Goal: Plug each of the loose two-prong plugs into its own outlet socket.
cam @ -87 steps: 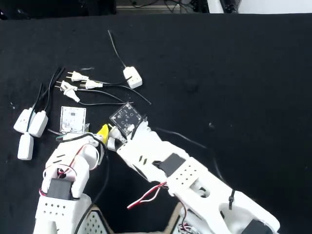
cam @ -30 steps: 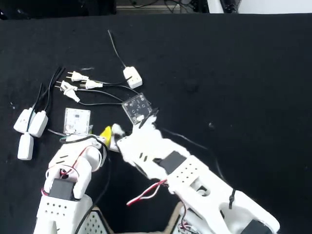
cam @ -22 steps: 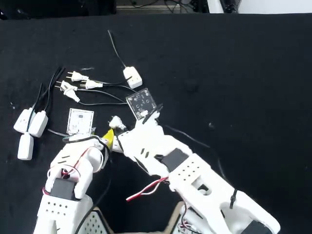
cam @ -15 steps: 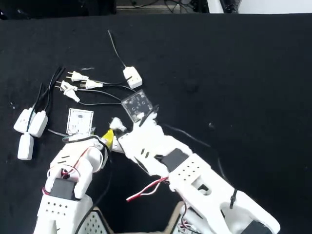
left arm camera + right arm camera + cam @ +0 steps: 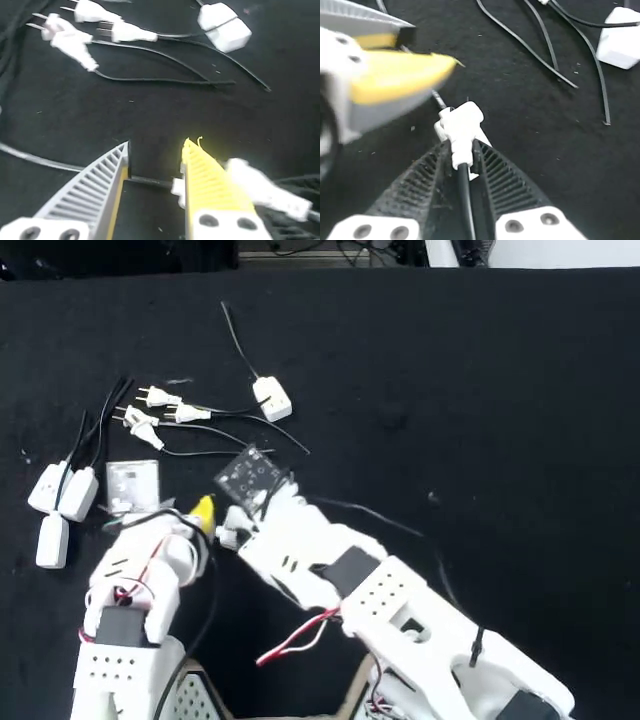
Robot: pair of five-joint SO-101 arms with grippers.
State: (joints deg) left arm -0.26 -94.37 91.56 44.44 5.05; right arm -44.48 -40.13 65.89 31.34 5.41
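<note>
Both arms are white plastic shells with short vent slots and rows of small holes. The left arm (image 5: pixel 160 555) carries a black motor block and thin red and white wires (image 5: pixel 125 592). The right arm (image 5: pixel 410 620) also has a black block, along with a looping red-and-white lead (image 5: pixel 292 644) and a black cable tie (image 5: pixel 474 648). The left gripper (image 5: pixel 155 146) has a grey ribbed finger (image 5: pixel 92 187) and a yellow finger (image 5: pixel 210 187). The right gripper (image 5: pixel 461 145) has black ribbed fingers (image 5: pixel 415 192). Round screws sit in each white base.
</note>
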